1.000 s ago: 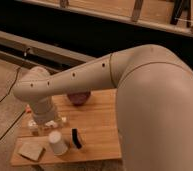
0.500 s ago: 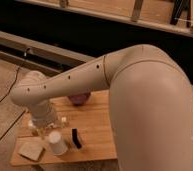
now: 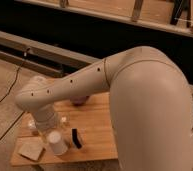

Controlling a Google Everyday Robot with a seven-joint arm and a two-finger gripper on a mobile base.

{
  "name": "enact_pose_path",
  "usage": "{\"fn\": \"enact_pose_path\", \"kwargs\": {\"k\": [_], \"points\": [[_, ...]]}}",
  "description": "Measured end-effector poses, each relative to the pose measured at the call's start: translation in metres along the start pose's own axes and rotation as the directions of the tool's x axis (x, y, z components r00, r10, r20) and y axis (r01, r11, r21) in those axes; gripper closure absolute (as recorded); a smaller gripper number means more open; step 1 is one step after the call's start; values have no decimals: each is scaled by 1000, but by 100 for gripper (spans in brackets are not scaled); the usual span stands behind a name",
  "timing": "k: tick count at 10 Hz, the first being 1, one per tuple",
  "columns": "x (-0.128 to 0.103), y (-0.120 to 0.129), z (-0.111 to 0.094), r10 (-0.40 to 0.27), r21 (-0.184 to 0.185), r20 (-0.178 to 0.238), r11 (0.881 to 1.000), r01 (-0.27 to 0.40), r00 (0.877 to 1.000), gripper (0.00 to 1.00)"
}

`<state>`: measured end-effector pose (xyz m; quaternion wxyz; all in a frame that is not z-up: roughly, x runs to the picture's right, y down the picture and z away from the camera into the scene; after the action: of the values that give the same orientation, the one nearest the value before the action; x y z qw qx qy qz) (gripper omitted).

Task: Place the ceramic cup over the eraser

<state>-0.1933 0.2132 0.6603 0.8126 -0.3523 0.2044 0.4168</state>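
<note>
The white ceramic cup (image 3: 56,143) stands on the wooden table (image 3: 97,135) near its front edge, slightly tilted. The black eraser (image 3: 76,138) lies just to the right of the cup, apart from it. My gripper (image 3: 46,126) hangs at the end of the cream arm, right above and behind the cup; its tip is hidden by the wrist and the cup.
A tan square flat block (image 3: 31,150) lies at the table's front left corner. A clear plastic bottle (image 3: 65,120) lies behind the gripper, mostly hidden. A dark reddish bowl (image 3: 80,101) sits at the back of the table. My large arm covers the right side of the view.
The arm has barely moved, the wrist still behind the cup. The cup, eraser and block have not moved.
</note>
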Motion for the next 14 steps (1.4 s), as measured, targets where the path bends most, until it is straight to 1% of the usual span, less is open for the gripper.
{"fn": "enact_pose_path", "kwargs": {"k": [2,4,5,6,8,10,14], "points": [[-6,-3,5,-31,-8,42,999,31,999,35],[-9,-6,6,-59,-3,83,998,60,995,35],[-11,-6,7,-86,3,114,996,86,990,35],[-10,-5,9,-105,7,124,995,105,987,35],[-8,-2,14,-133,11,129,991,133,983,35],[-5,0,17,-148,8,127,989,148,981,35],[-6,1,23,-161,-8,123,987,163,979,35]]}}
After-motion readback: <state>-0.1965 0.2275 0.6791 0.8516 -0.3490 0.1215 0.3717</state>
